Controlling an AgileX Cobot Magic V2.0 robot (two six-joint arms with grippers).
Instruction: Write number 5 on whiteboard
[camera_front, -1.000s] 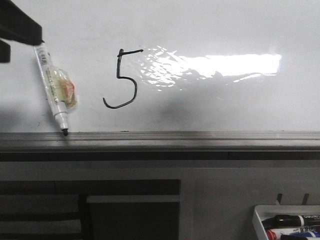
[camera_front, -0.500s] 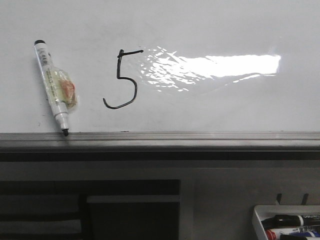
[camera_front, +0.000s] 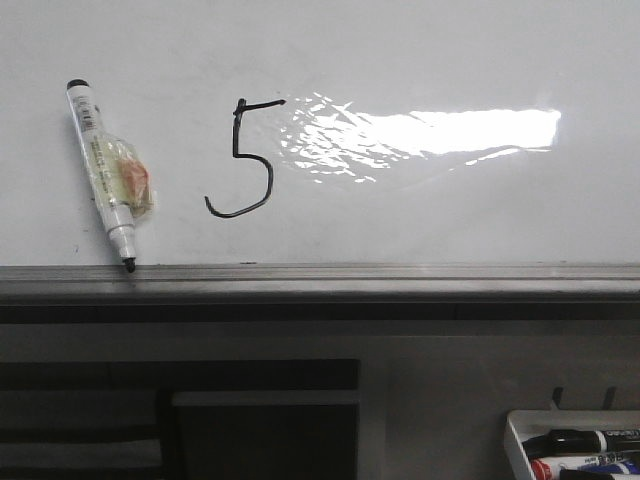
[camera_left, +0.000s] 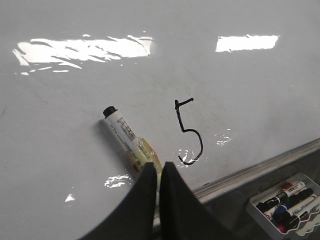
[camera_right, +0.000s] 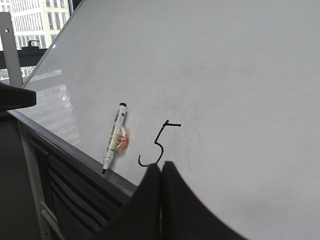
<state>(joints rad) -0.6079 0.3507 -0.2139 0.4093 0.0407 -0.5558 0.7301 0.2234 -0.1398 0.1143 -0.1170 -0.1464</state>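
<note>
Gone from the front view is the dark arm that hovered over the marker a second ago. Finished, the thin black hand-drawn number 5 (camera_front: 243, 158) sits left of centre on the glossy whiteboard (camera_front: 450, 220). Beside it the white marker (camera_front: 104, 172) leans tip-down on the grey ledge (camera_front: 380, 275), apparently parked. Left end effector (camera_left: 159, 172) and right end effector (camera_right: 161, 172) are closed, empty.

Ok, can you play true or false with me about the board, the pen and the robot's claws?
1. A black number 5 is drawn on the whiteboard. True.
2. The left gripper is holding the marker. False: the marker leans on the board alone, tip down on the ledge.
3. The marker is left of the 5 in the front view. True.
4. The right gripper is wide open. False: its fingers are shut together.
5. The tray of markers is empty. False: it holds several markers.
</note>
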